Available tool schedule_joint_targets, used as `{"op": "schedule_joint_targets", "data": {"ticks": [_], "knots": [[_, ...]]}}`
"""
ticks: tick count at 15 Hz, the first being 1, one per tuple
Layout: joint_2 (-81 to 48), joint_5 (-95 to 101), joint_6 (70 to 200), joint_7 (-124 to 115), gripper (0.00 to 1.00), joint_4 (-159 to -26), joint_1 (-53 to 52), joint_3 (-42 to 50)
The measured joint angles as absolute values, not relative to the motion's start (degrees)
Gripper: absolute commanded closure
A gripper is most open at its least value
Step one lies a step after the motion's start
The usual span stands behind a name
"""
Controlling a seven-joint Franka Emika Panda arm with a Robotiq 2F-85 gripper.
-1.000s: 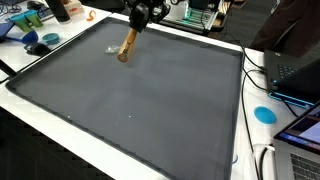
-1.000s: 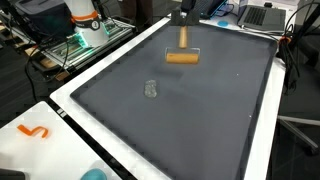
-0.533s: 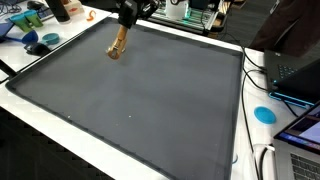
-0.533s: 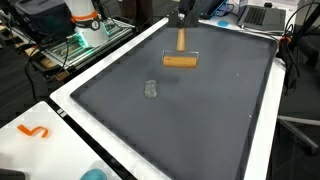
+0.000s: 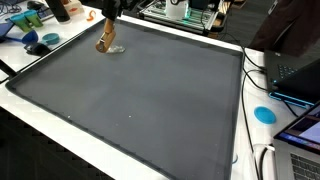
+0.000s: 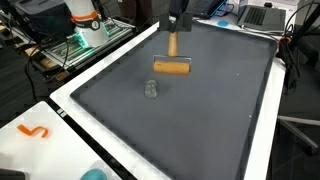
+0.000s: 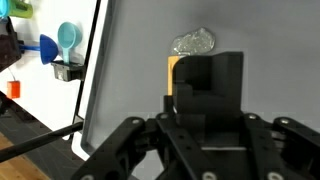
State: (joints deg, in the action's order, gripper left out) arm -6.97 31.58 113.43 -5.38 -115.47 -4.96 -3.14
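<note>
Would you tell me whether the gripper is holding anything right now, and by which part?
Yes, the gripper holds a wooden T-shaped tool by the top end of its handle, with the crosspiece hanging below.

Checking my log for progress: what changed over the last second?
The end effector, gripping the wooden tool, carried it across the grey mat toward the crumpled clear wad. Grip unchanged; the wad and mat stayed put.

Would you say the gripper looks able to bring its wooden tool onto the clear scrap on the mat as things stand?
Probably yes: the gripper is shut on the wooden tool, whose head is close to the clear scrap, and only bare mat shows between them.
</note>
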Motion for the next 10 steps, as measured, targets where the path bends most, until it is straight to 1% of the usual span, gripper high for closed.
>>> {"op": "schedule_joint_targets", "data": {"ticks": [10], "knots": [[-2.84, 21.8, 119.03, 24.75, 0.76, -117.4, 2.24, 1.28]]}}
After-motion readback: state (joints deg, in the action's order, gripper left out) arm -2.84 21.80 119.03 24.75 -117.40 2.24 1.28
